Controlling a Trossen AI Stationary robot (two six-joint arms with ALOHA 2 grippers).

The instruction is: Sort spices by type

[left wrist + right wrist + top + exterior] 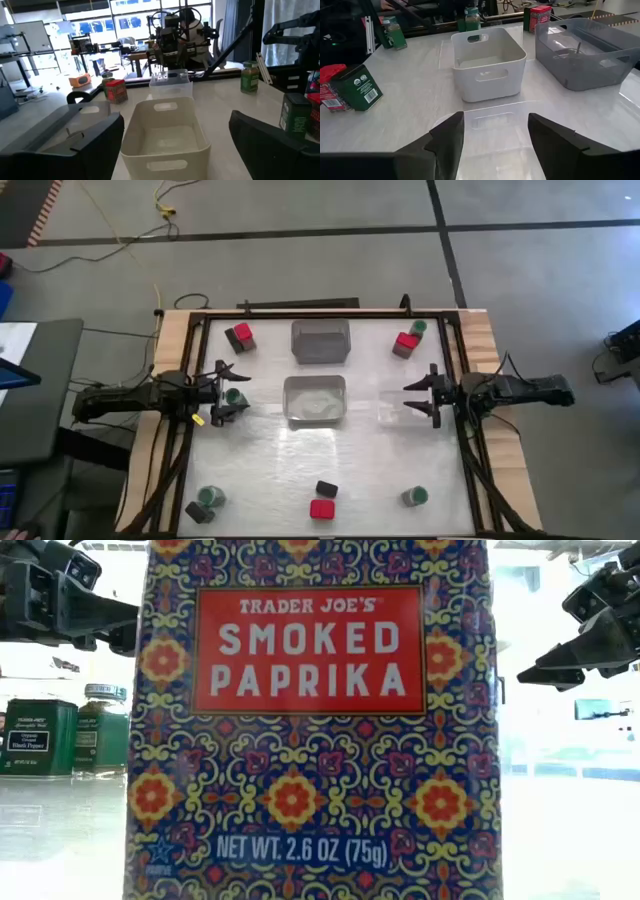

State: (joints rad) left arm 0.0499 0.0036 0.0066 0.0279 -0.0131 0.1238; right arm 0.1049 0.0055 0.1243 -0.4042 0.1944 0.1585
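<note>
The spices stand scattered on the table. A green-lidded jar [237, 396] stands at the left, under my left gripper [225, 393]. That gripper is open, raised above the table [95, 615], and faces the white bin [165, 130]. My right gripper [410, 400] is open and empty over the clear bin [495, 127]. A red tin and a dark tin [240, 337] stand far left. A red tin and a jar [418, 327] stand far right. A jar and a dark tin [205, 502] stand near left. A paprika tin [310, 720] with a dark tin [326, 488] stands near centre. A jar [415, 497] stands near right.
Three bins sit mid-table: a grey bin [320, 340] at the far centre, the white bin [315, 400] in the middle, and the clear bin [393, 408] to its right. A dark frame [455, 370] runs along the table's sides. Bare tabletop lies between the bins and the near edge.
</note>
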